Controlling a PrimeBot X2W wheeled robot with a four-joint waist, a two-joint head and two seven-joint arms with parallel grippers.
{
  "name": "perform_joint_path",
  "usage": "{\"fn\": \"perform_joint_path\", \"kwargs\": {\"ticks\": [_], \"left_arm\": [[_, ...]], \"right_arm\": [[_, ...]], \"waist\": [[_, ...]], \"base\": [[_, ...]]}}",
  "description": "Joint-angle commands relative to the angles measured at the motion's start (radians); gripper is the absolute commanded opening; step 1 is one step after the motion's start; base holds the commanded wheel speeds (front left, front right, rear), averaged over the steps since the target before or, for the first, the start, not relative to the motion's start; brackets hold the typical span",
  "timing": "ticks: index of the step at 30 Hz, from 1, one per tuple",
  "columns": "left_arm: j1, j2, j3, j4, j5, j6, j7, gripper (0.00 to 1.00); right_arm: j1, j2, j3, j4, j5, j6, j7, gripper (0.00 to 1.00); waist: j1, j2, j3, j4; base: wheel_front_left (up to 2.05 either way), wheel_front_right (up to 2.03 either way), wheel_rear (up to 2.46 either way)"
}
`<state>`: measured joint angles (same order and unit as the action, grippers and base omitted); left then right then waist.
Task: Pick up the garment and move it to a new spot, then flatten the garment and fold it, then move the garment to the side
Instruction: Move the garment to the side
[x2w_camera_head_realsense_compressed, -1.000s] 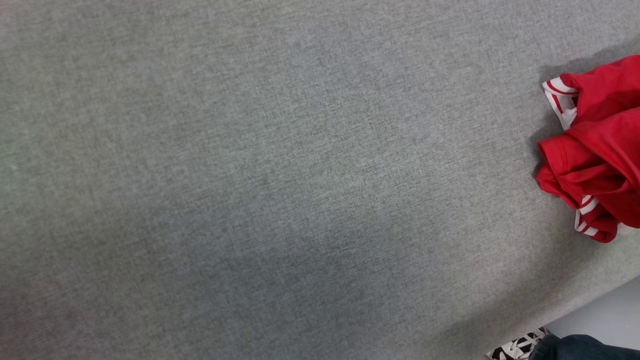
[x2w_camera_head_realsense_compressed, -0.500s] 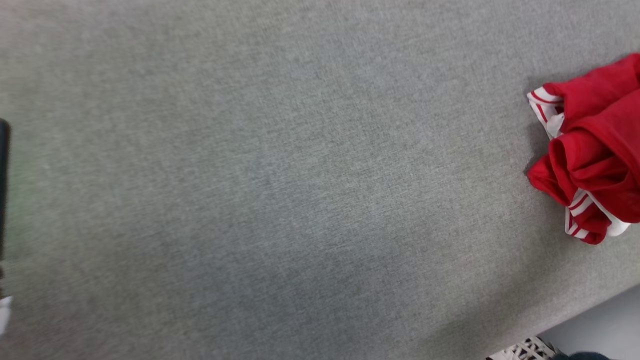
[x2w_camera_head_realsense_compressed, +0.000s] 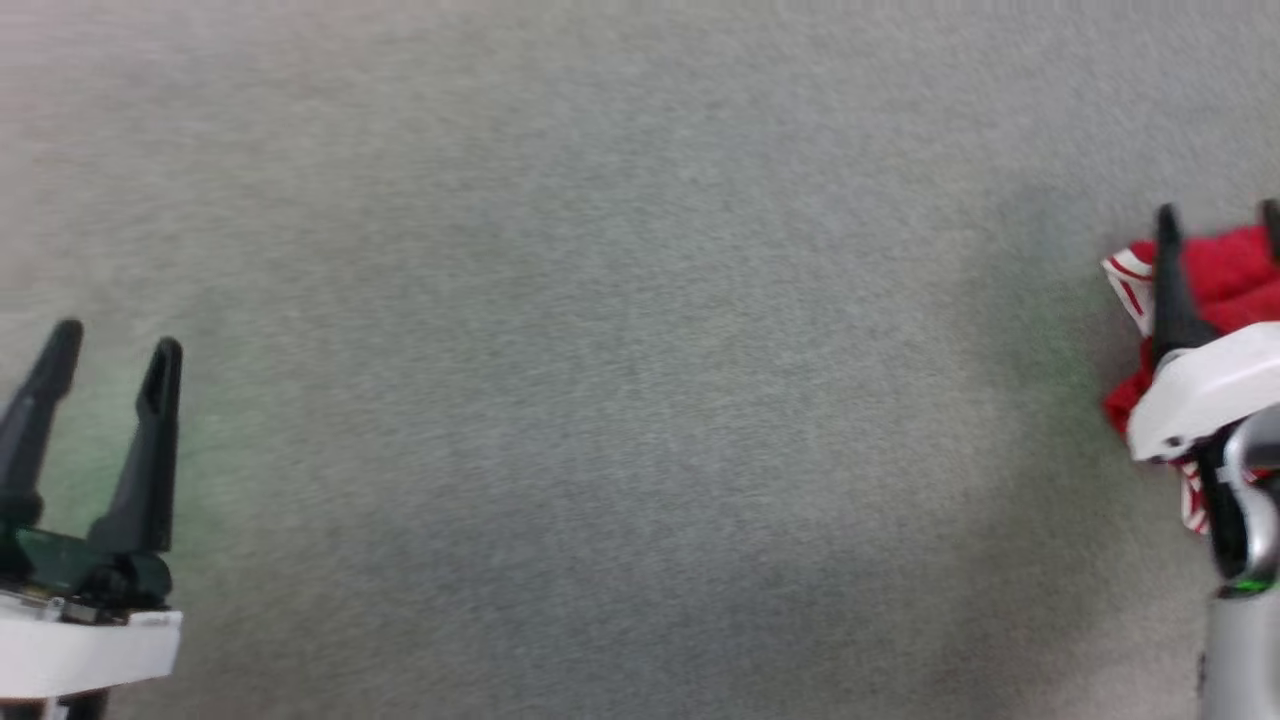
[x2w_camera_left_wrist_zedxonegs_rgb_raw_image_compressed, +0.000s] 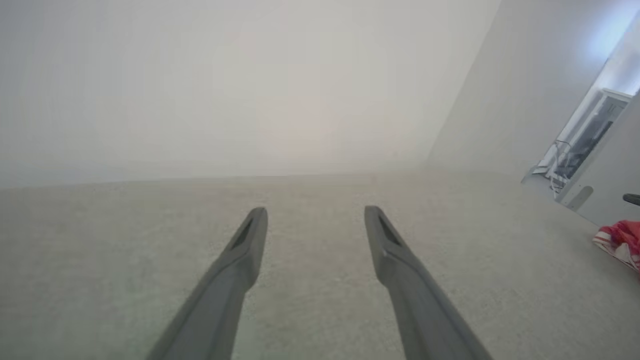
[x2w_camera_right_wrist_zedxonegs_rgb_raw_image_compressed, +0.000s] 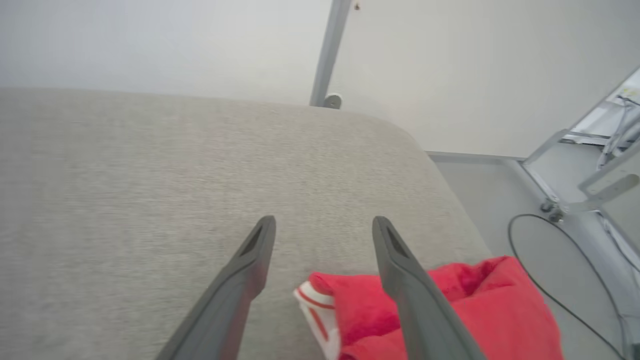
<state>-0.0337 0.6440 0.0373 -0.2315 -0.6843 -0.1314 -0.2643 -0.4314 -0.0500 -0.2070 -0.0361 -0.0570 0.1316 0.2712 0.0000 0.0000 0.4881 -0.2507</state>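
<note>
Logging head view: what changed?
— Left gripper (x2w_camera_head_realsense_compressed: 115, 340) and right gripper (x2w_camera_head_realsense_compressed: 1218, 210) have entered, both jaws open; pickup approach begun, I judge. Garment (x2w_camera_head_realsense_compressed: 1225, 270) bunched near the bench's (x2w_camera_head_realsense_compressed: 640, 360) right edge, between and beneath the right jaws.
Wrist views?
— Left: garment (x2w_camera_left_wrist_zedxonegs_rgb_raw_image_compressed: 620, 235) well off to the right, apart. Right: garment (x2w_camera_right_wrist_zedxonegs_rgb_raw_image_compressed: 480, 295) just under the spread jaws, ungrasped.

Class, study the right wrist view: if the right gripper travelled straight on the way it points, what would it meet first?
Probably the grey table just past the garment: the open right gripper tilts down, tips beyond the striped edge. Depth is unclear, so it may brush the garment first.
</note>
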Motion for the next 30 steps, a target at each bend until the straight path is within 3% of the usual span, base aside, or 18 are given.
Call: {"fn": "perform_joint_path", "kwargs": {"ticks": [1,17,30], "left_arm": [[0.004,-0.018,-0.004,0.016,0.006,0.002,0.002,1.00],[0.018,-0.194,-0.048,0.264,0.063,0.002,0.001,1.00],[0.119,-0.284,-0.013,0.312,0.137,0.002,0.001,1.00]], "right_arm": [[0.015,-0.001,0.015,0.018,0.017,-0.002,-0.020,1.00],[0.074,-0.002,0.155,0.304,0.123,-0.002,-0.314,1.00],[0.201,-0.012,0.215,0.319,0.174,-0.002,-0.384,1.00]], "waist": [[0.0000,0.0000,-0.094,0.096],[0.0000,0.0000,-0.343,0.272],[0.0000,0.0000,-0.500,0.288]], "base": [[0.00,0.00,0.00],[0.00,0.00,0.00],[0.00,0.00,0.00]]}}
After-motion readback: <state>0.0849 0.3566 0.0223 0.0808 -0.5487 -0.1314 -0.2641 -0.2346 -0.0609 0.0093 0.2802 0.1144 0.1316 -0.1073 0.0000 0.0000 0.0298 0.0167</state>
